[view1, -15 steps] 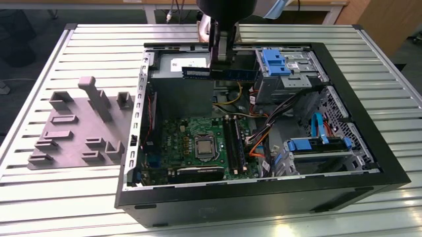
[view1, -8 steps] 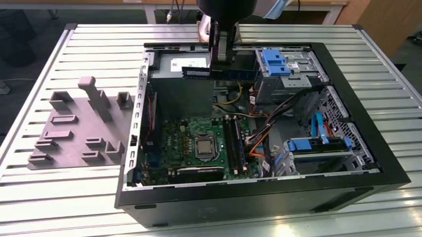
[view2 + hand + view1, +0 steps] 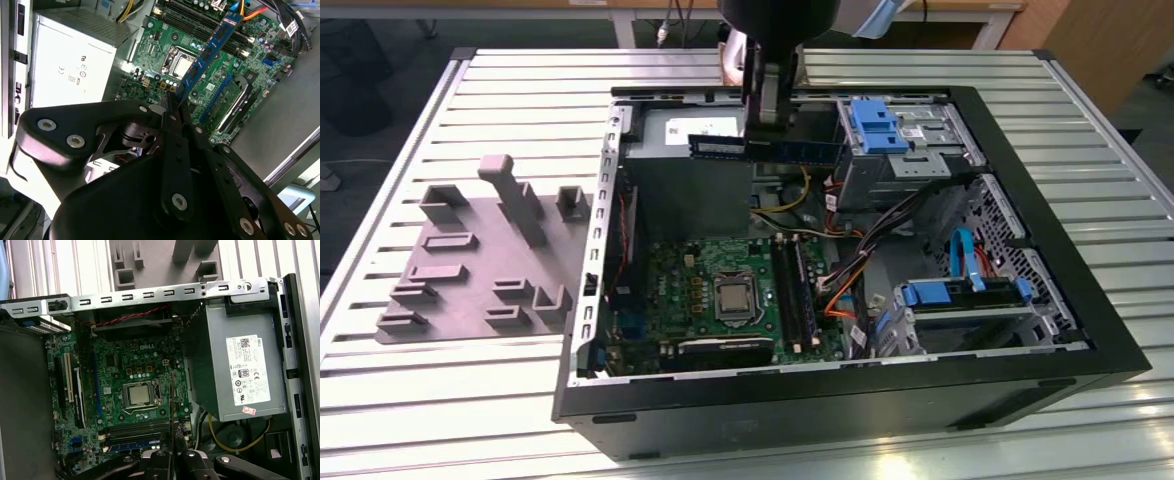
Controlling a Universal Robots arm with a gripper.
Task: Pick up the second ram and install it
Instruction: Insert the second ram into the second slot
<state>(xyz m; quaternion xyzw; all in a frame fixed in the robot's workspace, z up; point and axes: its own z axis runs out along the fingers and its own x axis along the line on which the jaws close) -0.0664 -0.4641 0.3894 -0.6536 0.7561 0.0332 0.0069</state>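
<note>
A slatted metal table (image 3: 454,400) carries an open black computer case (image 3: 854,395) lying on its side. On the table outside the case, off its wall on the exterior view's left, sits a grey moulded fixture (image 3: 467,260) with raised blocks. Inside the case, a grey power supply (image 3: 240,365) fills one corner, and a green motherboard (image 3: 720,290) lies flat on the case floor next to it. Bright blue drive brackets (image 3: 874,125) stand in the case on the exterior view's right.

The gripper (image 3: 771,120) hangs above the case's open side, near its far wall in the exterior view. Its jaws are pinching the second ram (image 3: 718,147) between them, with the dark blue stick held level and clear of everything in the case. In the second wrist view, the second ram (image 3: 210,50) reaches out from the gripper (image 3: 175,102) over the motherboard's CPU socket (image 3: 177,62). Long black slots (image 3: 790,285) run beside that socket inside the case.
</note>
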